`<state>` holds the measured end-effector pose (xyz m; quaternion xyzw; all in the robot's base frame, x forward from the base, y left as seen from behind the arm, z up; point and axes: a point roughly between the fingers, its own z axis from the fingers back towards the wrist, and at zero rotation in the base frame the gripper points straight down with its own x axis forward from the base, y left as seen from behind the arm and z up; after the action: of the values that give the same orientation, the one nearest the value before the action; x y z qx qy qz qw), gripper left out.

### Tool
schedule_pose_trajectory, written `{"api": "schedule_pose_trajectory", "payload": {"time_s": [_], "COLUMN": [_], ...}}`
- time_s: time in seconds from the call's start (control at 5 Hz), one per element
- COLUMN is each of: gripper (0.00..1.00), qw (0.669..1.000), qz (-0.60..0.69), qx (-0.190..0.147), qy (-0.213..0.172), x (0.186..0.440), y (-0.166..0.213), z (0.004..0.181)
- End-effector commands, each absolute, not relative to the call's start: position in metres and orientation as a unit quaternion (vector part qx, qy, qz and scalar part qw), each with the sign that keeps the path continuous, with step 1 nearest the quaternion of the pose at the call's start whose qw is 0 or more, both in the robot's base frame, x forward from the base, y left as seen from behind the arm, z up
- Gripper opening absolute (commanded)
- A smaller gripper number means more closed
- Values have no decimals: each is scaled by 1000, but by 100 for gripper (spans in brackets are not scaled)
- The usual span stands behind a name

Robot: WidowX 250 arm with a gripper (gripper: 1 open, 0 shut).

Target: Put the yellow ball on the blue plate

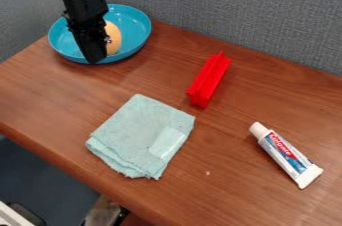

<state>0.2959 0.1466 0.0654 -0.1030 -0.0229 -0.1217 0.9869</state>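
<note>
Yellow ball (114,37): in blue plate (131,19) | claw (92,58): clenched, empty | toothpaste tube (286,154): print reads Colgate

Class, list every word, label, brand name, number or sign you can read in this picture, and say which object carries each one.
Toothpaste tube: red and blue printing runs along the white tube, and the brand name Colgate can be read on it.
Red block, teal cloth, blue plate, yellow ball: no lettering visible.
Nothing else in this view can be read as text.
</note>
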Motion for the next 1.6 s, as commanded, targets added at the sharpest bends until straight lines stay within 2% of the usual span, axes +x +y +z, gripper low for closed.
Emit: {"api": "schedule_pose_trajectory", "payload": {"time_s": [0.0, 1.4], "gripper": [0, 0], "qw": [986, 981], "qz": [-129, -146], "qx": [-84, -111], "qy": [-63, -63], "x": [298, 274], "y": [143, 107], "z": [95, 102]}}
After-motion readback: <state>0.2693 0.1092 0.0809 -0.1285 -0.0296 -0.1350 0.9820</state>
